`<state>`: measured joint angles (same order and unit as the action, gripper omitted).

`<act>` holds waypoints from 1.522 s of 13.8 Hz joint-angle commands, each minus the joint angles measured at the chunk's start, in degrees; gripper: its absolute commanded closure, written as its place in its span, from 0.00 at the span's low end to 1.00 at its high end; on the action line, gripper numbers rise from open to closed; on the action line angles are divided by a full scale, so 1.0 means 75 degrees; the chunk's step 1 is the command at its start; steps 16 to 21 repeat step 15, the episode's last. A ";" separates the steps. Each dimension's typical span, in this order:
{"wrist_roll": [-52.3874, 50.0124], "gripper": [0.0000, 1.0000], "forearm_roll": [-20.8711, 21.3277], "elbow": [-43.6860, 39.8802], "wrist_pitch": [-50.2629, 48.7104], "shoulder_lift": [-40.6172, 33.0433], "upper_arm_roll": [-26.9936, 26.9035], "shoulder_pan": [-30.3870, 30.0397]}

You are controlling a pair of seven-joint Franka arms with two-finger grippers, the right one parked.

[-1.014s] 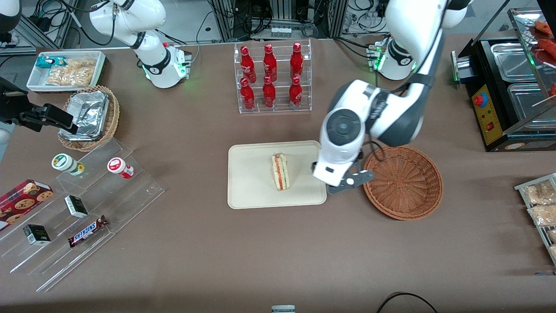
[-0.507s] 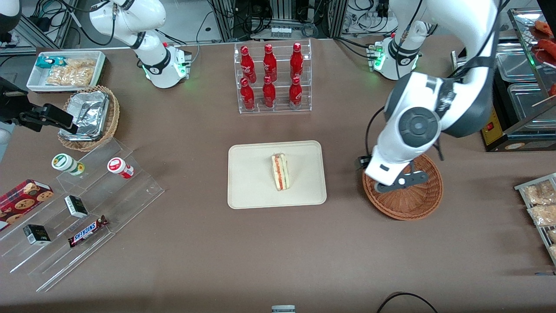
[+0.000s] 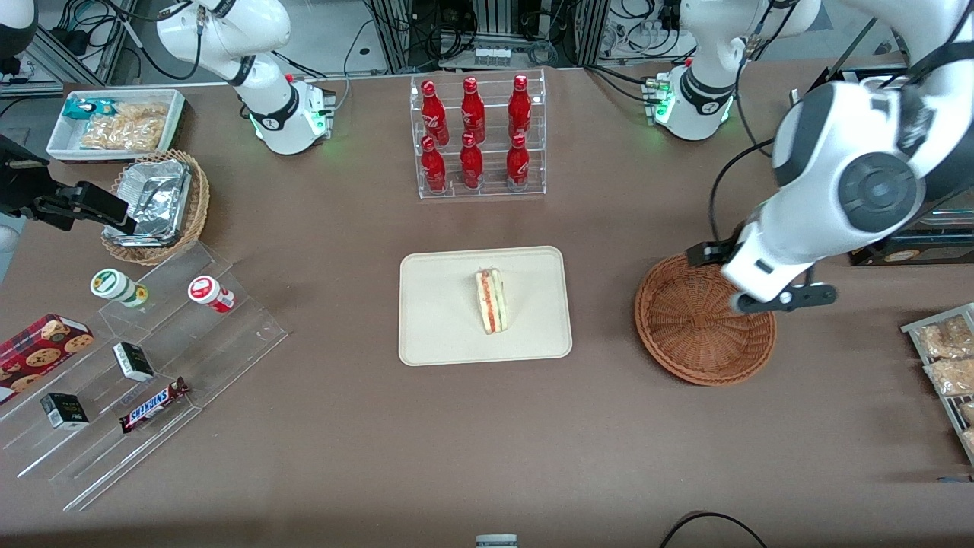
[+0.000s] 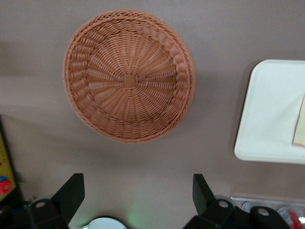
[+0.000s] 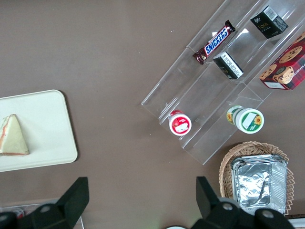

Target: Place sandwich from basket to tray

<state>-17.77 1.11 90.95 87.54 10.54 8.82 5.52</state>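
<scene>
The sandwich (image 3: 492,300) lies on its side on the cream tray (image 3: 434,320), near the tray's middle. The reddish-brown basket (image 3: 700,335) stands beside the tray, toward the working arm's end, and holds nothing. My left gripper (image 3: 749,293) hangs high above the basket's rim on the side away from the tray. In the left wrist view the gripper (image 4: 138,183) is open and holds nothing, with the basket (image 4: 128,76), the tray's edge (image 4: 267,119) and a sliver of the sandwich (image 4: 300,129) below it. The right wrist view also shows the sandwich (image 5: 12,136) on the tray (image 5: 47,129).
A clear rack of red bottles (image 3: 477,137) stands farther from the camera than the tray. A black food warmer (image 3: 883,152) and a rack of snack bags (image 3: 943,358) sit at the working arm's end. A stepped acrylic stand (image 3: 152,358), a tan basket of foil trays (image 3: 156,204) and a white bin (image 3: 114,122) are at the parked arm's end.
My left gripper has swung from the tray's edge across the basket toward the working arm's end of the table. The sandwich has stayed still on the tray.
</scene>
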 commanded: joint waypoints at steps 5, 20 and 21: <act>0.2156 0.00 -0.0007 0.0800 -0.0596 -0.1639 0.0265 -0.1250; 0.3073 0.00 -0.0030 0.0740 -0.0001 -0.1933 -0.0567 -0.1393; 0.3073 0.00 -0.0030 0.0740 -0.0001 -0.1933 -0.0567 -0.1393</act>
